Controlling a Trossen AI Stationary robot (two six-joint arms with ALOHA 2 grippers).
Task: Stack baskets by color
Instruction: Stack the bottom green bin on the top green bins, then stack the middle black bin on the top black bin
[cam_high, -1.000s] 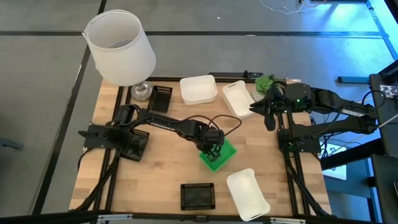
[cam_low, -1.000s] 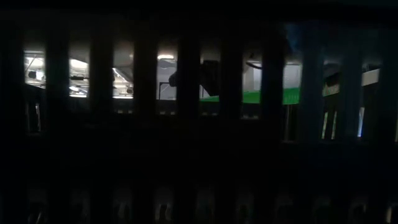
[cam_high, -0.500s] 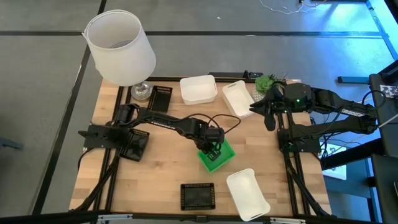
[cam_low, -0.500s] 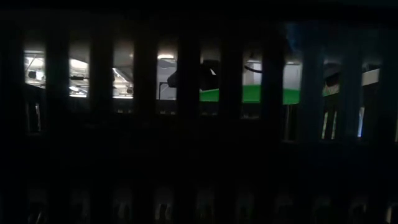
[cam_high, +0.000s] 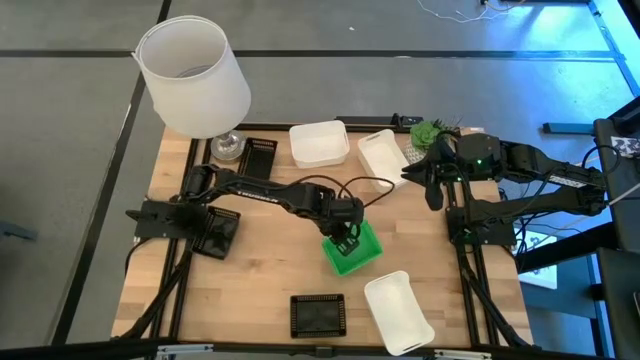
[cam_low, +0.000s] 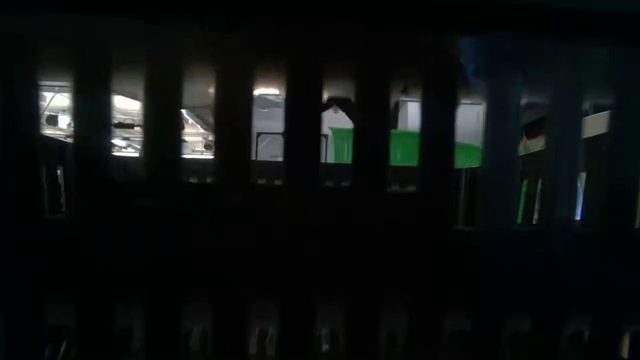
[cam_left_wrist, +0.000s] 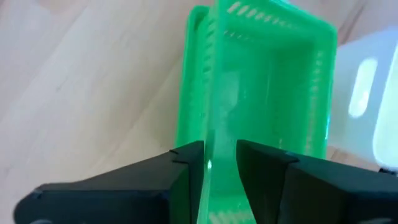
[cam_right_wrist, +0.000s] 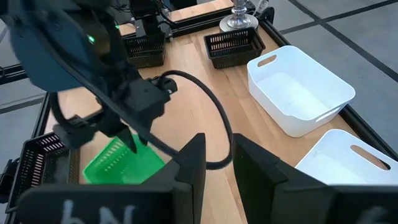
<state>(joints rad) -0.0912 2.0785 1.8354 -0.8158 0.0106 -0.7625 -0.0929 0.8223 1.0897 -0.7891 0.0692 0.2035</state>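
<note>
My left gripper (cam_high: 347, 238) hangs over the middle of the table (cam_high: 270, 265), right above the green basket (cam_high: 353, 250). In my left wrist view, my two fingers (cam_left_wrist: 186, 165) straddle one long wall of that basket (cam_left_wrist: 261, 81), with a sliver of gap on either side of it; the jaws look released and not pinching, though they sit so near the plastic that I cannot rule out a light touch. The green basket rests on the wood, turned at an angle to the table edges, and a white basket (cam_high: 398, 310) lies just beside it toward the front edge. A black basket (cam_high: 317, 314) sits at the front edge, left of that white one. Two more white baskets (cam_high: 320, 143) (cam_high: 382, 157) stand side by side at the far edge, with another black basket (cam_high: 257, 158) left of them near the lamp (cam_high: 195, 75), and a further black one (cam_high: 215, 231) lies by my left arm's base. My right gripper (cam_high: 430, 185) waits near the right edge beside the plant (cam_high: 428, 131), its fingers (cam_right_wrist: 193, 163) a little apart with nothing between them. The low view is mostly blocked by dark mesh, with green (cam_low: 420, 148) showing through its slots.
</note>
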